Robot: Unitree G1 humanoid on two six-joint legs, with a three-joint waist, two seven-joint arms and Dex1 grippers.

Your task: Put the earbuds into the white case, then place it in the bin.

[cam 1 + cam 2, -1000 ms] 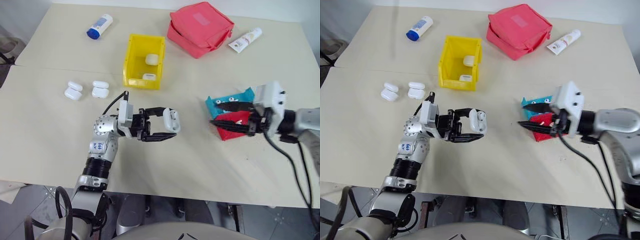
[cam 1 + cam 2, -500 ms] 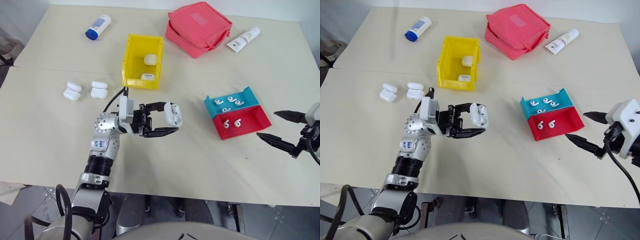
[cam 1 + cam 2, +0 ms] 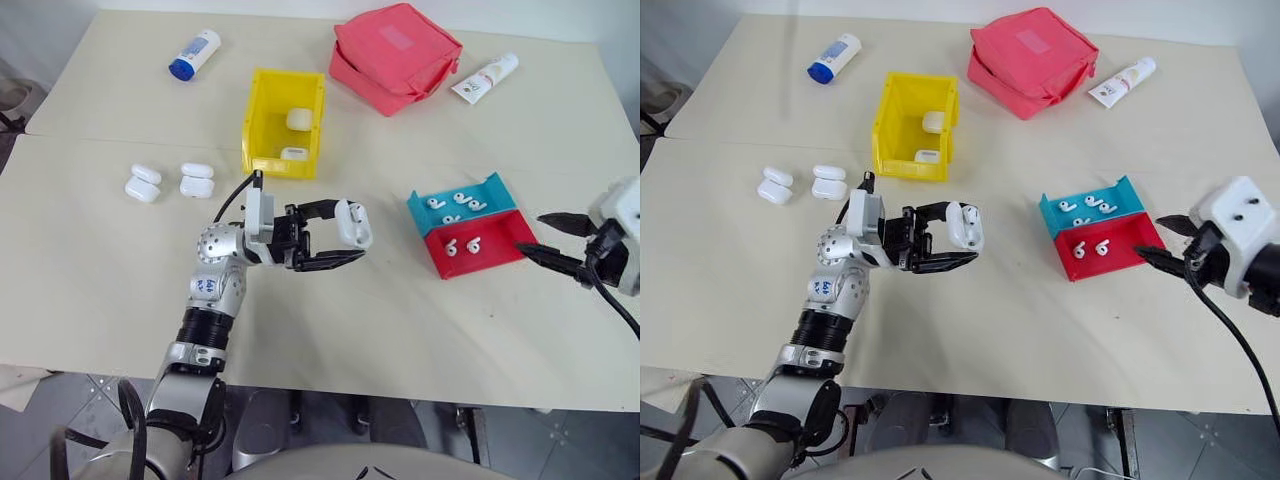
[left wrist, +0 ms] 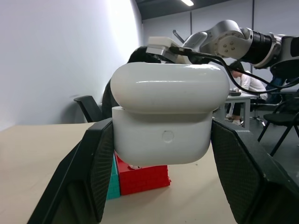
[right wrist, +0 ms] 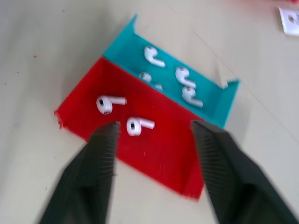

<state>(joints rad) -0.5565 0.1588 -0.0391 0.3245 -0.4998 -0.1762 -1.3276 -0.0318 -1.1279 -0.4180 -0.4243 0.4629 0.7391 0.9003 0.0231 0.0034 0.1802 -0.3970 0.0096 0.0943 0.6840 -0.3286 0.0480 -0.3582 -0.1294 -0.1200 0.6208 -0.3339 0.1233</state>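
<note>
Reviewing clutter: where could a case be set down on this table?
Bare tabletop lies between the left claw and the red tray, and along the near edge. Crowded: around the yellow bin, red pouch and two spare cases.

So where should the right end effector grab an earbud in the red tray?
Probably across the stem of an earbud in the red tray, from above: both lie flat there, stems out sideways, and the tray's walls block a side approach.

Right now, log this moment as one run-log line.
left gripper: shut on white case | right gripper: open, beside red tray | earbuds: in trays | bin: holds two cases
</note>
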